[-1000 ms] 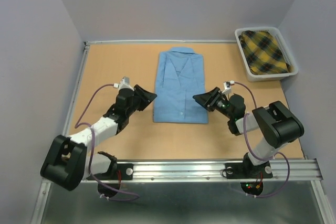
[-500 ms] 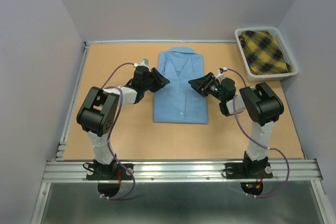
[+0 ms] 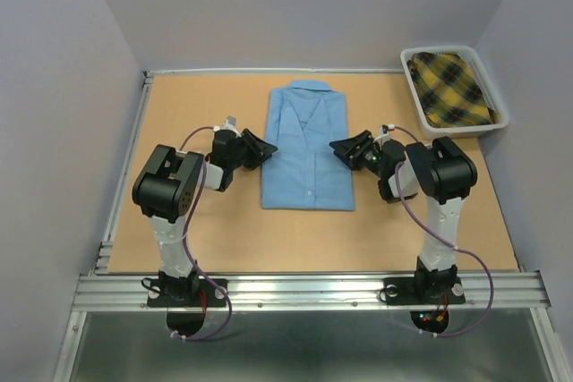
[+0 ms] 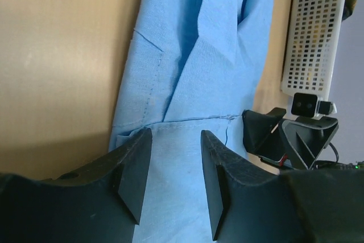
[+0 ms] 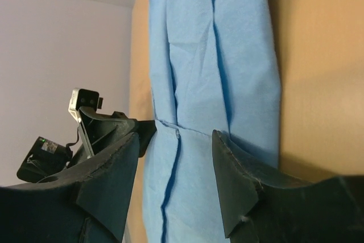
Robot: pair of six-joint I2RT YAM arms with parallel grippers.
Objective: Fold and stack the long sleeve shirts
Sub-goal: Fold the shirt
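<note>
The light-blue collared cloth shirt (image 3: 309, 154) is flanked by empty, half-open left claw (image 3: 268, 148) and right claw (image 3: 337, 147); for folding, side-edge grasps are needed next.

Plain light blue shirt (image 3: 307, 154) on tan table (image 3: 188, 105); yellow-and-black plaid cloth (image 3: 452, 89) in white bin (image 3: 461, 130).

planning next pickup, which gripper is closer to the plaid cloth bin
Right. The right gripper is at the shirt edge facing the bin; the left gripper is across the shirt, farther away.
</note>
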